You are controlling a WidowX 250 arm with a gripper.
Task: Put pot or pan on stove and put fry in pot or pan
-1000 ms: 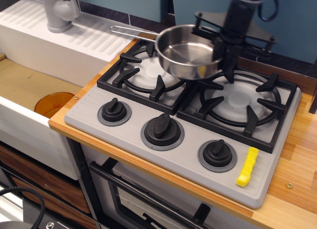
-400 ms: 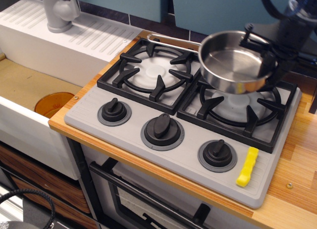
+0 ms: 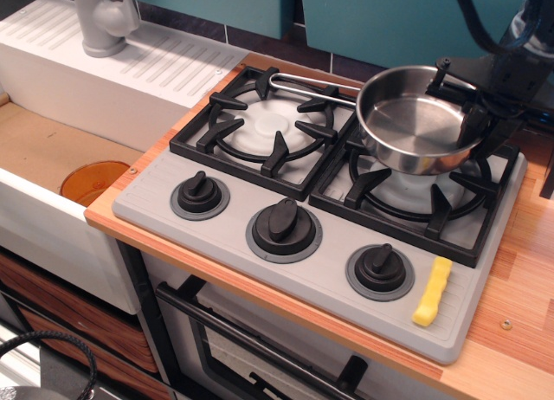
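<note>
The shiny steel saucepan point(image 3: 415, 132) is held just over the right burner grate point(image 3: 424, 196) of the grey stove point(image 3: 312, 270), its wire handle pointing left over the left burner point(image 3: 260, 127). My gripper point(image 3: 472, 114) is shut on the saucepan's far right rim. The pan is empty. The yellow crinkle-cut fry point(image 3: 432, 292) lies on the stove's front right corner, right of the right-hand knob point(image 3: 379, 270).
A sink point(image 3: 52, 153) with an orange drain point(image 3: 93, 182) lies at the left, with a grey tap point(image 3: 104, 19) on the white drainboard behind it. A wooden counter point(image 3: 519, 270) runs along the right. An oven door handle point(image 3: 260, 348) is below the stove.
My gripper has carried the saucepan from above the gap between the burners to the right and lowered it over the right burner. The fry has not moved.
</note>
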